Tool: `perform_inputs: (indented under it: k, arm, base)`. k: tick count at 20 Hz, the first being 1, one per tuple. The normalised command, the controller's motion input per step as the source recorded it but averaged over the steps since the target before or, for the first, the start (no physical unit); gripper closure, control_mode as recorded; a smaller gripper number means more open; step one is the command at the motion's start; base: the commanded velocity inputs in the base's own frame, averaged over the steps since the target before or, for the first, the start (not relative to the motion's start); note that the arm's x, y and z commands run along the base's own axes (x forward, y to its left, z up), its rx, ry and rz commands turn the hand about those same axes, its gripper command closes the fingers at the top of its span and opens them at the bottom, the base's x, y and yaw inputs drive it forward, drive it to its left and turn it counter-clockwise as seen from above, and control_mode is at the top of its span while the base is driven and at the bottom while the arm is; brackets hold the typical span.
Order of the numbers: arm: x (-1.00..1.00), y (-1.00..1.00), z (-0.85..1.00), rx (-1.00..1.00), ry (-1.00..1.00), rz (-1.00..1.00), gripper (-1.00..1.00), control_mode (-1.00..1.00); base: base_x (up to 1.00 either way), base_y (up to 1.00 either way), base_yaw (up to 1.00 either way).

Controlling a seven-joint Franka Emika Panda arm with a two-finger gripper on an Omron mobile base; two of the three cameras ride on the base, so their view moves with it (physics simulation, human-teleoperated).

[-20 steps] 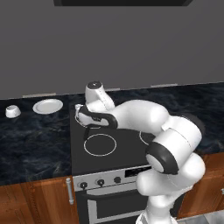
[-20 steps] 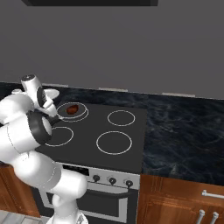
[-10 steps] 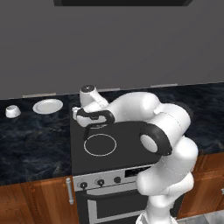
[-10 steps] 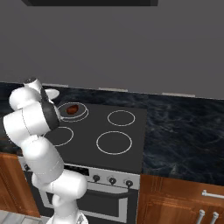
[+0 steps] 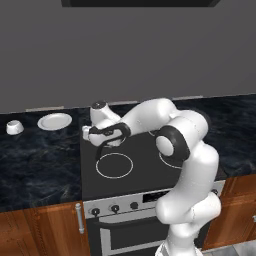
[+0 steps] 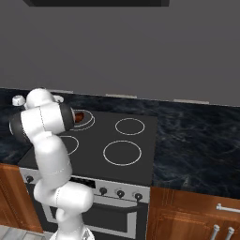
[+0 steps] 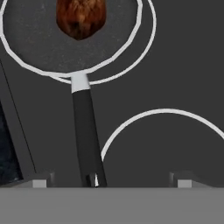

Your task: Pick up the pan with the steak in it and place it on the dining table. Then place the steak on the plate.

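The pan (image 7: 48,41) sits on the stove's rear left burner, dark inside with a thin pale rim. The reddish-brown steak (image 7: 81,17) lies in it, and from the right base the steak (image 6: 78,116) shows just past my arm. My gripper (image 7: 111,181) hangs open just over the pan's black handle (image 7: 85,131), which runs between the fingertips (image 7: 41,181), closer to the left one, with nothing gripped. From the left base, the gripper (image 5: 102,141) points down at the stove's back left. The white plate (image 5: 55,121) lies on the counter left of the stove. The dining table is out of view.
A small white bowl (image 5: 14,127) stands left of the plate. White burner rings mark the black stovetop (image 6: 136,140), one (image 5: 115,165) at the front left. Oven knobs and wood cabinets are below, a grey wall behind.
My elbow has swung in from the right and the hand has sunk a little toward the pan's handle. The gripper stays open. The pan and steak have not moved.
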Motion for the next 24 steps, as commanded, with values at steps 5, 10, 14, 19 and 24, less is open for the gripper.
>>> perform_inputs:
  k: [5, 10, 14, 19, 24]
  arm:
    - [0.38, 0.12, -0.33, 0.00, 0.01, 0.00, -1.00, -1.00]
    - [0.45, 0.14, -0.31, 0.00, 0.00, 0.00, -1.00, -1.00]
    - [0.45, 0.12, -0.32, 0.00, 0.00, 0.00, -1.00, -1.00]
    - [0.27, 0.06, -0.38, 0.00, 0.00, 0.00, -1.00, -1.00]
    - [-0.02, 0.00, -0.50, 0.00, 0.00, 0.00, -1.00, -1.00]
  base:
    - [0.00, 0.00, 0.00]
    - [0.00, 0.00, 0.00]
    - [0.00, 0.00, 0.00]
    - [0.00, 0.00, 0.00]
    - [0.00, 0.00, 0.00]
